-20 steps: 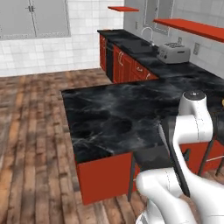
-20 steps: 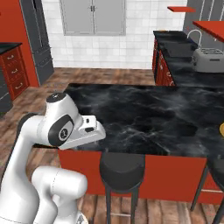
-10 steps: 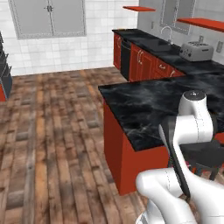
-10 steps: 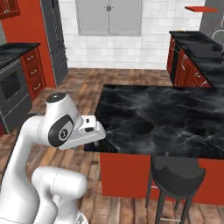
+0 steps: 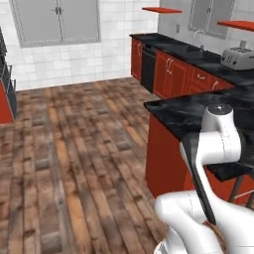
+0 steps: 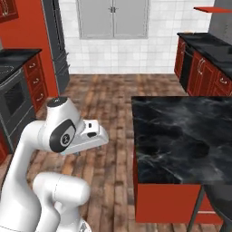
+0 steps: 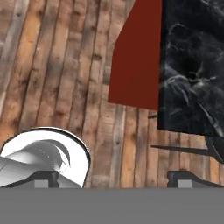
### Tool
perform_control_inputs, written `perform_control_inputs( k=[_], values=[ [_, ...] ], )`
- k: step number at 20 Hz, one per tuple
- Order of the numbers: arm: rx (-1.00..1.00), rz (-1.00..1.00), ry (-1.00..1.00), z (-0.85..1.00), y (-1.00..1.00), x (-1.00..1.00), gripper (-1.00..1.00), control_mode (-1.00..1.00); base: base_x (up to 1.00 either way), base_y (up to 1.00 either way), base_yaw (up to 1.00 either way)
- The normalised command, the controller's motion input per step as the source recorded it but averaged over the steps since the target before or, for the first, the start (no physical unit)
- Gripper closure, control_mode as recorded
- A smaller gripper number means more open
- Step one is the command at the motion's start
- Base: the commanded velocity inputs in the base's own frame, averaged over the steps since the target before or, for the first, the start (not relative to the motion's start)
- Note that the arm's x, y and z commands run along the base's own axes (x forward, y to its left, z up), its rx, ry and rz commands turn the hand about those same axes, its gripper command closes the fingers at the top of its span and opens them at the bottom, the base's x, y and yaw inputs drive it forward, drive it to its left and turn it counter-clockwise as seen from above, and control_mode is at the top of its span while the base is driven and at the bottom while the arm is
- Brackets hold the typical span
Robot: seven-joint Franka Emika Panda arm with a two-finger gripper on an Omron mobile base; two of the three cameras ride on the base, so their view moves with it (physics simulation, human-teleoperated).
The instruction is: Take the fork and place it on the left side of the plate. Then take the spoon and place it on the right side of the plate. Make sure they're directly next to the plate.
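The gripper [image 7: 111,179] hangs over wood floor [image 7: 57,70] just off the black marble island [image 6: 186,136] corner; its jaws are parted. Fork, spoon and plate aren't anywhere I can see, so the base seems to be searching; next it must find them.

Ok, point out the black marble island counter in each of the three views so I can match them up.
Left base view: the island counter sits at the right, behind the arm's white elbow.
Right base view: it covers the right half, its near corner at centre.
Hand view: its marble top runs down the right side.
Shared landmark: the counter's red side panel, seen below the marble edge in every view.
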Motion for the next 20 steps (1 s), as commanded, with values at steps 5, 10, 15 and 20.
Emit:
perform_control_inputs(
  k=[5,10,15,20],
  values=[
    [0.0,0.0,0.0,0.0,0.0,0.0,-1.0,1.0,0.76,1.0,-0.29],
    [0.0,0.0,0.0,0.0,0.0,0.0,-1.0,1.0,0.79,1.0,-0.31],
    [0.0,0.0,0.0,0.0,0.0,0.0,-1.0,1.0,0.86,1.0,-0.33],
    [0.0,0.0,0.0,0.0,0.0,0.0,-1.0,1.0,0.97,0.95,-0.33]
  ],
)
